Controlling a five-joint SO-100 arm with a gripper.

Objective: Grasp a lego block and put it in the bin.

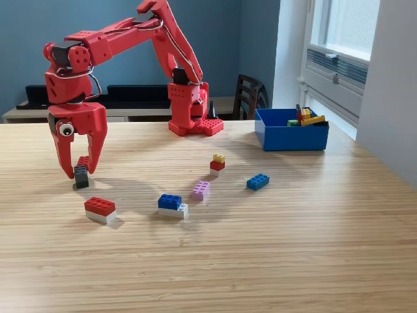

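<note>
Red plastic tool [79, 171] hangs part-open, jaws straddling small grey-and-red lego block [81, 175] on wooden bench [273, 248], nothing gripped yet, bright blue plastic bin [290, 138] far at exterior view's right; off-centre closing could tip the block

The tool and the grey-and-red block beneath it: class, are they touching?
Cannot tell. In the exterior view the tool is open and straddles the grey-and-red block, its tips overlapping the block, so neither contact nor a gap shows plainly.
</note>
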